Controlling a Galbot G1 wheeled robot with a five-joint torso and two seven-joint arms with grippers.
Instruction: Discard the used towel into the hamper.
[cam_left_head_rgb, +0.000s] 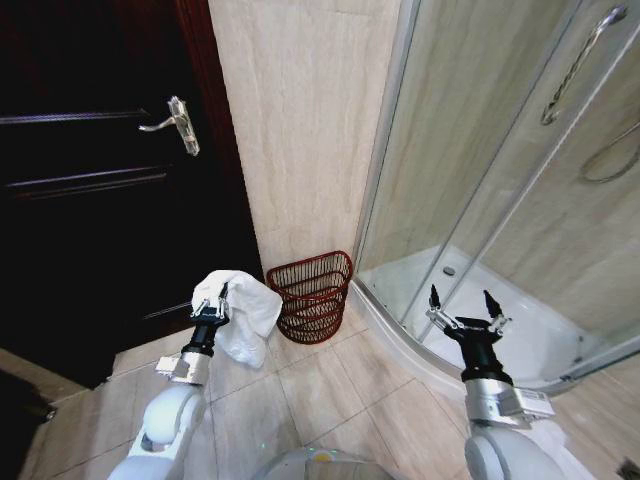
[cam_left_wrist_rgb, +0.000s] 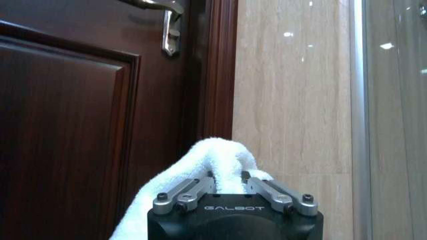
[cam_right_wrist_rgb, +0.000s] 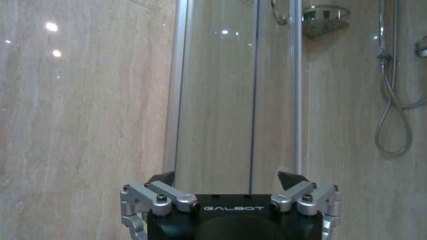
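My left gripper (cam_left_head_rgb: 214, 300) is shut on a white towel (cam_left_head_rgb: 245, 318), which drapes down over its right side, held above the floor. The same towel (cam_left_wrist_rgb: 213, 160) bulges up between the fingers (cam_left_wrist_rgb: 183, 195) in the left wrist view. The hamper (cam_left_head_rgb: 313, 297), a dark reddish-brown wire basket, stands on the floor against the beige wall, just to the right of the towel and a little farther off. My right gripper (cam_left_head_rgb: 465, 305) is open and empty, raised in front of the shower enclosure; the right wrist view shows it (cam_right_wrist_rgb: 227, 180) with its jaws spread wide.
A dark wooden door (cam_left_head_rgb: 90, 190) with a silver handle (cam_left_head_rgb: 178, 122) fills the left. The curved glass shower enclosure (cam_left_head_rgb: 480, 170) and its white tray (cam_left_head_rgb: 520, 330) take up the right. Beige floor tiles (cam_left_head_rgb: 330, 390) lie in front of the hamper.
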